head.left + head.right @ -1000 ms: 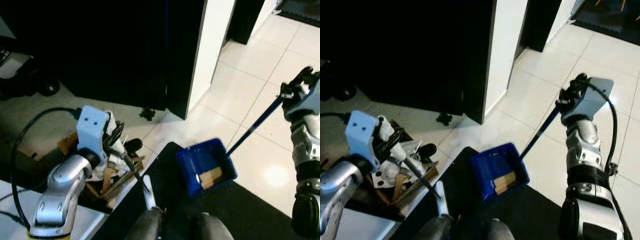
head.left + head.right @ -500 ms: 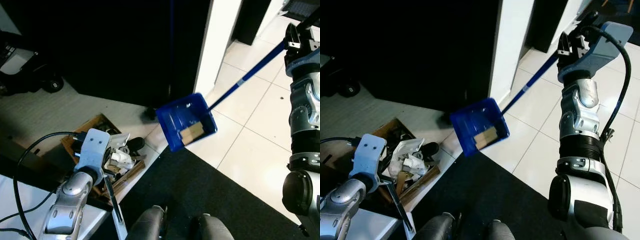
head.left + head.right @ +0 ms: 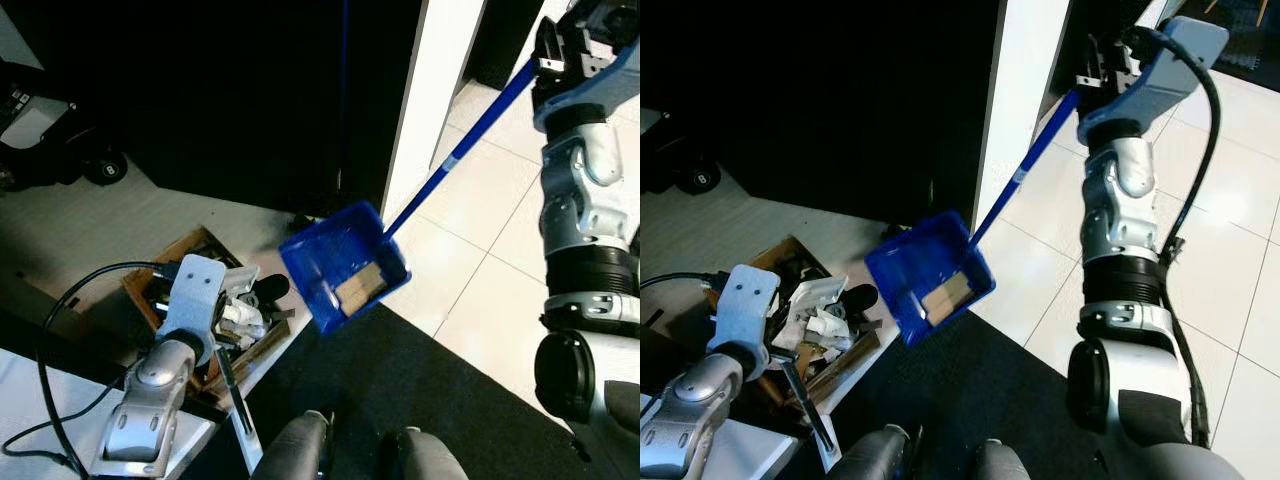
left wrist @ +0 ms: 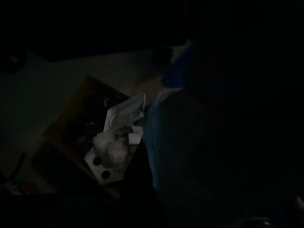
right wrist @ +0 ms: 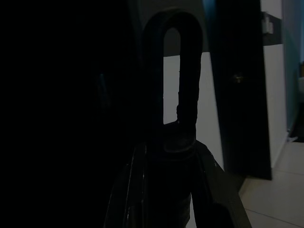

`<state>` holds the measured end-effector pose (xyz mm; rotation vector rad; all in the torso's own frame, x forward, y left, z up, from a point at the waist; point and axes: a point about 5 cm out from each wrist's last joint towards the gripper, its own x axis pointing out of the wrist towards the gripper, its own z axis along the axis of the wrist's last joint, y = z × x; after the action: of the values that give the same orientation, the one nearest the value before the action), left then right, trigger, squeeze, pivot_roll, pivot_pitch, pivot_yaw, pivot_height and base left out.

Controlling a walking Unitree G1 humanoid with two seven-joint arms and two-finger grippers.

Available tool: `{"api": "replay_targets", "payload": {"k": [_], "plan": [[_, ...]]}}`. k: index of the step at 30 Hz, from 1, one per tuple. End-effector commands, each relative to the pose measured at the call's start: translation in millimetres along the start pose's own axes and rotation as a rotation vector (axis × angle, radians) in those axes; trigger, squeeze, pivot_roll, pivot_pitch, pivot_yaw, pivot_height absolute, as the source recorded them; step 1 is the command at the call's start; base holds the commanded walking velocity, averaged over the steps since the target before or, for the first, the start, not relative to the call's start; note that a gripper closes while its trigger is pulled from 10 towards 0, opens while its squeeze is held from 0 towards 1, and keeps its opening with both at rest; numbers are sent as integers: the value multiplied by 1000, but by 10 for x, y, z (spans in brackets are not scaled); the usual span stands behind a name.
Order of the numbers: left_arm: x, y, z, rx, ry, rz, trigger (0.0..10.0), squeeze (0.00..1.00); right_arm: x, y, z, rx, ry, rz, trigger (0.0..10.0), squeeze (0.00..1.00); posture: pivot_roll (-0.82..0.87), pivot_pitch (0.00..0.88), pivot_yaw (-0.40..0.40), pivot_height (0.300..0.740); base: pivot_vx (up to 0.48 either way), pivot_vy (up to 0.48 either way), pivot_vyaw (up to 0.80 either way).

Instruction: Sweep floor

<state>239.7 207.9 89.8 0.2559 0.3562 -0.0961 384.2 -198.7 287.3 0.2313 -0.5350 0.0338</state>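
Observation:
A blue dustpan (image 3: 345, 275) hangs tilted in the air above the edge of the black mat, with a tan scrap (image 3: 358, 288) lying inside it. Its long blue handle (image 3: 460, 150) runs up to my right gripper (image 3: 556, 52), which is shut on the handle's top. In the right wrist view the handle's dark loop end (image 5: 178, 71) stands between the fingers. At lower left my left gripper (image 3: 218, 330) is shut on a thin black broom stick (image 3: 232, 395) that slants down to a white end (image 3: 247, 445). It sits beside an open cardboard box (image 3: 165, 262) of rubbish.
The box holds white plastic pieces (image 3: 240, 315) and wood strips; the dim left wrist view shows the white pieces (image 4: 121, 114). A black mat (image 3: 400, 380) lies in front of my feet. A white pillar (image 3: 430, 90) and dark cabinet stand behind, with white tiled floor (image 3: 490, 290) to the right.
My right arm lifted the dustpan off the floor and swung it left toward the box, raising the handle high. The left gripper dropped lower beside the box with its stick.

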Motion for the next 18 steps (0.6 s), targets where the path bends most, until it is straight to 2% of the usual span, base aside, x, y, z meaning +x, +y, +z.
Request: {"api": "replay_targets", "payload": {"k": [1, 6, 18], "plan": [[-13, -24, -3, -5, -2, 8, 10000, 0, 54, 45, 153, 6, -77, 7, 10000, 0, 68, 101, -22, 740, 0, 0, 0], [-19, -46, -11, -12, -3, 7, 10000, 0, 45, 27, 126, -5, -65, -6, 10000, 0, 68, 106, -23, 740, 0, 0, 0], [14, -110, 0, -2, 3, -28, 10000, 0, 50, 9, 159, 0, -86, -24, 10000, 0, 67, 105, -19, 740, 0, 0, 755]]}}
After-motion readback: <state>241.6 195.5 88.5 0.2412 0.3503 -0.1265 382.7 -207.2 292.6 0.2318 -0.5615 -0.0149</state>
